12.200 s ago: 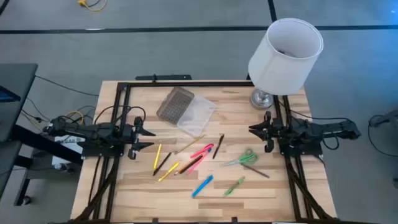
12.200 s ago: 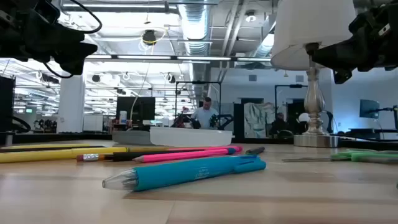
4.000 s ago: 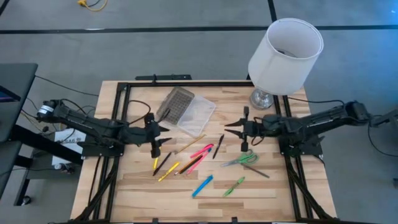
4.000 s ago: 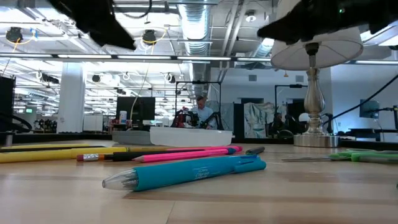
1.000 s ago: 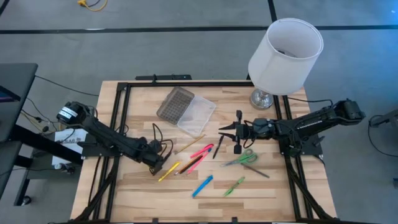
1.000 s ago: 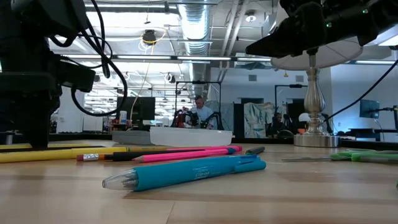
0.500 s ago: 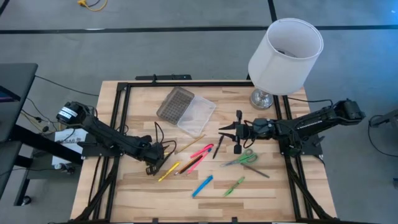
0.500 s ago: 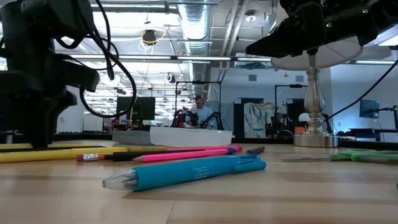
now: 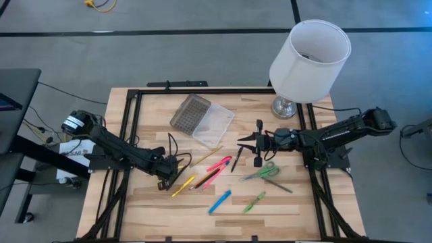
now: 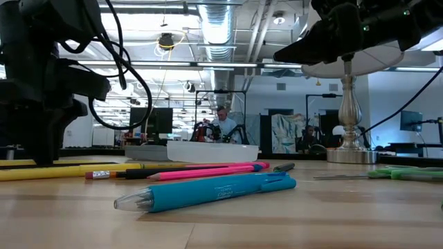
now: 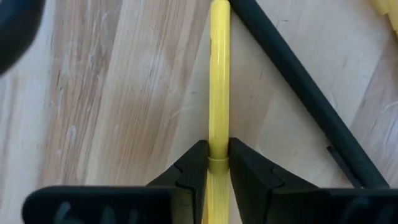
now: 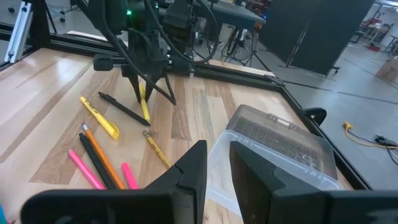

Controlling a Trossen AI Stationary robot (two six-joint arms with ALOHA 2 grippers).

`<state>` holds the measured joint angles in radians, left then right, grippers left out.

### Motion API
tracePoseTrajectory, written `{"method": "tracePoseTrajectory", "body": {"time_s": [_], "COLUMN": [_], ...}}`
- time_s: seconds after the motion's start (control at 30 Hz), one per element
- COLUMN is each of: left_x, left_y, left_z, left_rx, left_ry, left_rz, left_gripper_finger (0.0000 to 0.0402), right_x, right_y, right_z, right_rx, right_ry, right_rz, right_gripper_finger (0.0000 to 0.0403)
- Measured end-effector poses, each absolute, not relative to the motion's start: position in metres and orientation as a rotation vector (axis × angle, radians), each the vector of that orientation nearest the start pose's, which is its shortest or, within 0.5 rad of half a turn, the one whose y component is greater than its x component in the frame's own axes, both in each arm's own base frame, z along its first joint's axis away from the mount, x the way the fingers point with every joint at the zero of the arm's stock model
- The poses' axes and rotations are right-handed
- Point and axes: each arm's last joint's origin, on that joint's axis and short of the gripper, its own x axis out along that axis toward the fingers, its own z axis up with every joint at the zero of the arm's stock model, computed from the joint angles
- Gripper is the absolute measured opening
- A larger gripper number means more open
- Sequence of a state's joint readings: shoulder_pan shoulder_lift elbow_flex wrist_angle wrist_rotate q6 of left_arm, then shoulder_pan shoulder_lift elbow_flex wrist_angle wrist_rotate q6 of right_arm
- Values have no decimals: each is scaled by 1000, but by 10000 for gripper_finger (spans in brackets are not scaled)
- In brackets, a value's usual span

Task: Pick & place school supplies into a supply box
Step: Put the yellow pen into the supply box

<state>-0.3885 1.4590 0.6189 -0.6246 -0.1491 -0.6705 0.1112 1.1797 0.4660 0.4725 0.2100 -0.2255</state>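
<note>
Left gripper clamped on yellow pencil, low over the table's left part; right gripper hovering near supply box, fingers narrowly apart, holding nothing.

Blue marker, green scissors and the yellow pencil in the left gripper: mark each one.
blue marker (image 9: 219, 201): high view, middle of its barrel.
green scissors (image 9: 265, 171): high view, on the green handles.
yellow pencil (image 11: 218, 74): left wrist view, on its shaft ahead of the left gripper (image 11: 217, 163) fingers.
</note>
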Motion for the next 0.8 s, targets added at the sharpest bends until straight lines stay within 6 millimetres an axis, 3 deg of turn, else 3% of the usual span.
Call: {"method": "tracePoseTrajectory", "body": {"time_s": [0.3,0.8], "left_x": [195,196], "left_y": [-76,-75], "left_z": [128,128], "left_rx": [-176,-186], "left_ry": [1393,1373], "left_rz": [268,305], "left_gripper_finger": [34,47], "right_x": [236,236], "right_y": [20,20], "right_z": [210,210], "right_rx": [-262,-262], "right_ry": [249,249], "right_rz": [-72,-72], "right_gripper_finger": [66,66]}}
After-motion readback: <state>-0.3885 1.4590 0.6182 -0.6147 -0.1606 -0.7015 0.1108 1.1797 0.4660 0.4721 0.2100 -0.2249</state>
